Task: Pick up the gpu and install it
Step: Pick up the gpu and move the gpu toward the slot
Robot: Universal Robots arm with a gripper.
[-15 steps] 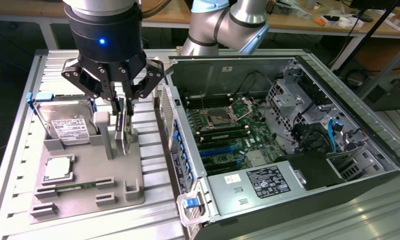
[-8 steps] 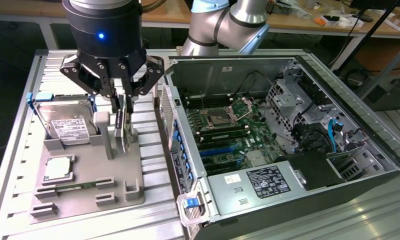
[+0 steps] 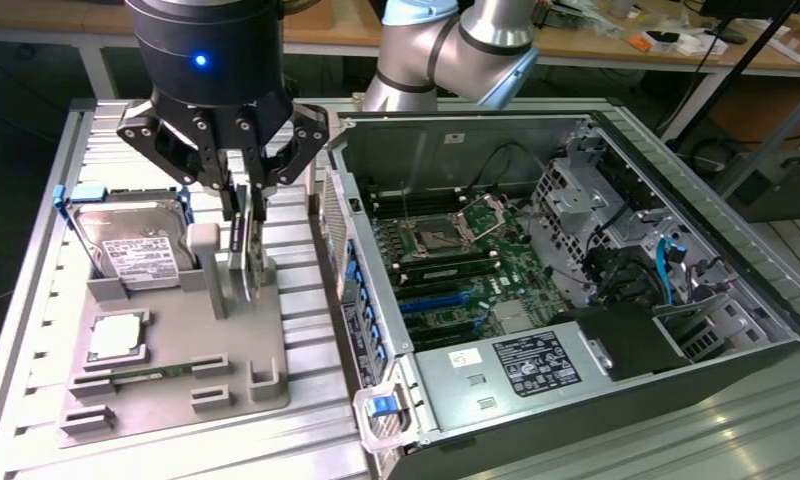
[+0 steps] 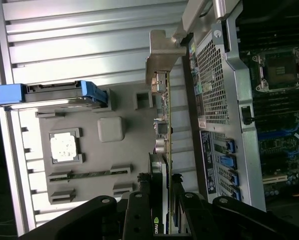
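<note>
Ribbed metal desk: the pick-up step.
Black hand clamps the slim green-and-black gpu card, upright in a grey tray at the exterior view's left; freeing it likely needs a straight lift.

Green-edged gpu, silver bracket; grey tray; blue-railed hard drive; black gripper.

My gripper clamps the gpu, standing on edge at the gray parts tray, between a hard drive and the open computer case.
</note>
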